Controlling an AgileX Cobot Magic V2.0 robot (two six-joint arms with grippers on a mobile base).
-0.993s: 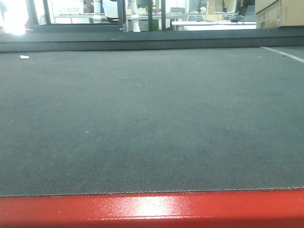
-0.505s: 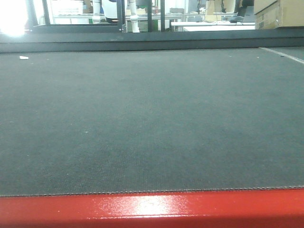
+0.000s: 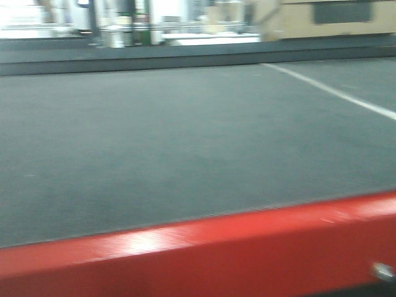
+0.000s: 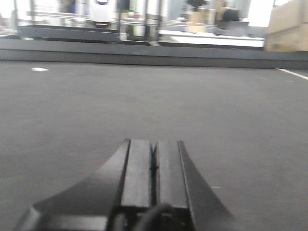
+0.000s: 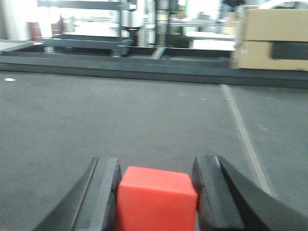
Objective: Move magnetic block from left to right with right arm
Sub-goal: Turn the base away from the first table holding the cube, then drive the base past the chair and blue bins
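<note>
Red magnetic block sits lower centre of the right wrist view, between the fingers of the right gripper. Both fingers are against its side faces, so it reads as clamped for the carry. It's well off the grey mat; the underside is out of frame. White line runs up the mat right of it, cardboard box upper right. Left gripper has fingers together on nothing, well above the mat, likely parked clear. Front view is blurred: only mat and red edge strip, no block.

L end effector: jaws together | grey mat below | white scrap far-L
</note>
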